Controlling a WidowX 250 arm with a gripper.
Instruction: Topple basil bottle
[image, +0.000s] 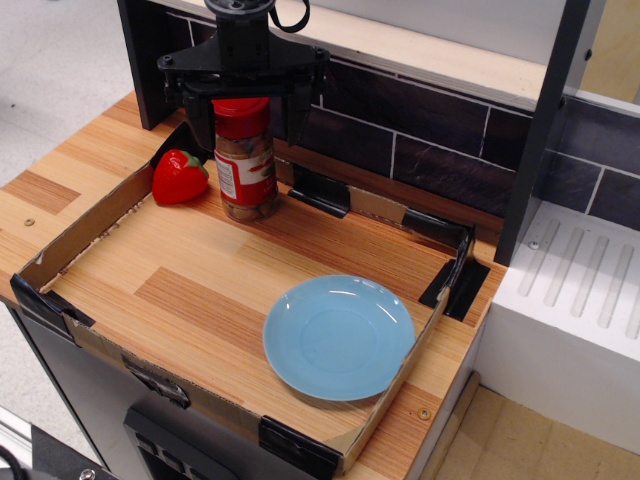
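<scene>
The basil bottle (245, 170) stands upright at the back left of the cardboard tray (95, 215). It is a clear jar with a red lid, a red-and-white label and brownish contents. My gripper (243, 128) hangs over it from above. Its two dark fingers (195, 115) stand wide apart, one on each side of the red lid. The jaws are open and I see gaps between them and the lid.
A red strawberry toy (179, 176) lies just left of the bottle against the tray wall. A light blue plate (338, 336) sits at the tray's front right. A dark tiled back wall (420, 140) and a black post (535, 130) stand behind. A white drainer (575, 290) is at the right.
</scene>
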